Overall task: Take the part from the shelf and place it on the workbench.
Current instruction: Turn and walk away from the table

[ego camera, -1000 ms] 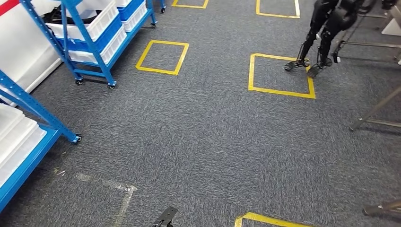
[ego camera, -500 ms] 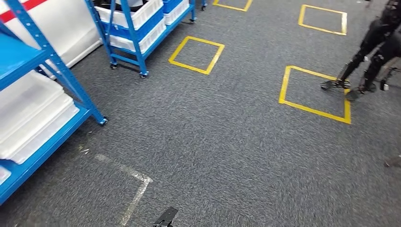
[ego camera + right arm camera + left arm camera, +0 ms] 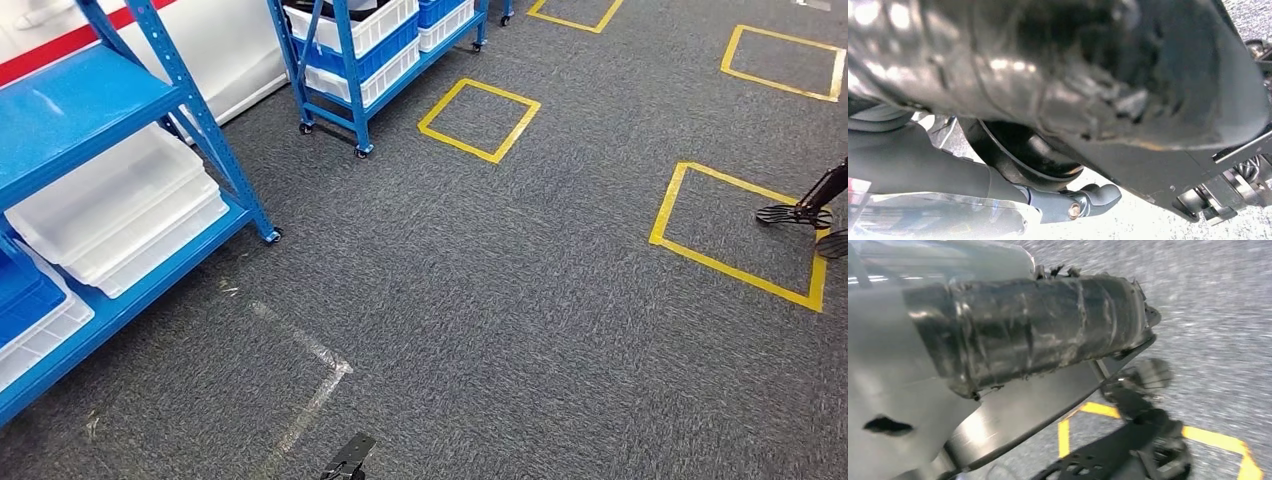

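Robot walks on floor [image 3: 520, 300] toward shelf [image 3: 90, 110]. Part not seen yet. Cannot tell if hands open or closed. Face shelf squarely, stop close, then reach.

Carpet [image 3: 520, 300]: grey cloth pile, rough and matt, speckled all over.
Shelf [image 3: 120, 110]: blue painted metal, smooth, a soft sheen on the deck, punched uprights.
Bins [image 3: 120, 215]: white plastic, smooth, faintly see-through.
Crate [image 3: 25, 290]: blue plastic, smooth.
Rack [image 3: 350, 60]: the same blue painted metal, white and blue plastic crates on it.
Tape squares [image 3: 478, 118]: yellow tape, smooth, flat on the pile.
Old marks [image 3: 310, 385]: whitish tape, worn and scuffed.
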`<action>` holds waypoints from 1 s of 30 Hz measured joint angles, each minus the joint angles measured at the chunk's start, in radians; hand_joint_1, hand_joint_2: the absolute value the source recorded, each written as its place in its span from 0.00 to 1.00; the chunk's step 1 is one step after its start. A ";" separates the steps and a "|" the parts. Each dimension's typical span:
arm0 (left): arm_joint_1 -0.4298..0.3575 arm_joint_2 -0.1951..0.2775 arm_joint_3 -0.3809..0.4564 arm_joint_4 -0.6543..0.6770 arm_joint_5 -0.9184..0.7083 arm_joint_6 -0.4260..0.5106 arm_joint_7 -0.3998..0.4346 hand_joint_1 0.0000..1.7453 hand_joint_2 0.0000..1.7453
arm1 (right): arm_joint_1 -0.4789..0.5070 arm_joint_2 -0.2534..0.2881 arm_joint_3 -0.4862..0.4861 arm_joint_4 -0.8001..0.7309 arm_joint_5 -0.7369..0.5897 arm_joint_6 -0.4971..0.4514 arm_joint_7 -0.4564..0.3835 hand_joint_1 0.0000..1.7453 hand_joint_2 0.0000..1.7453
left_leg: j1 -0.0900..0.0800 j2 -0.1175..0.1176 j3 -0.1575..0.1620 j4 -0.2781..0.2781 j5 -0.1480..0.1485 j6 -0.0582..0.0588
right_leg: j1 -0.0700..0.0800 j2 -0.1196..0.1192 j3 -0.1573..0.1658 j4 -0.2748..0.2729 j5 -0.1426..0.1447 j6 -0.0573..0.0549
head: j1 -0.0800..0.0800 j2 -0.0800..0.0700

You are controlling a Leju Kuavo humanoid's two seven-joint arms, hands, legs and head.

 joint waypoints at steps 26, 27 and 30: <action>0.000 0.000 -0.012 0.000 0.000 0.004 0.005 0.00 0.00 | -0.007 0.003 0.010 0.001 0.029 0.019 0.011 0.00 0.00 | -0.015 -0.036 -0.016 0.029 -0.059 0.013 | 0.010 0.068 -0.016 0.002 0.017 -0.013 | 0.013 0.000; -0.002 0.000 -0.013 0.000 -0.001 0.003 0.007 0.00 0.00 | -0.007 0.003 0.015 0.001 0.044 0.022 0.013 0.00 0.00 | -0.013 -0.028 -0.044 0.084 -0.078 0.009 | 0.010 0.052 -0.015 0.003 0.015 -0.014 | 0.013 0.000; -0.003 0.001 -0.013 0.000 -0.001 0.000 0.012 0.00 0.00 | -0.007 0.003 0.027 0.002 0.068 0.027 0.015 0.00 0.00 | -0.008 -0.012 -0.020 0.048 -0.032 0.004 | 0.010 0.012 -0.008 0.003 0.008 -0.011 | 0.013 0.000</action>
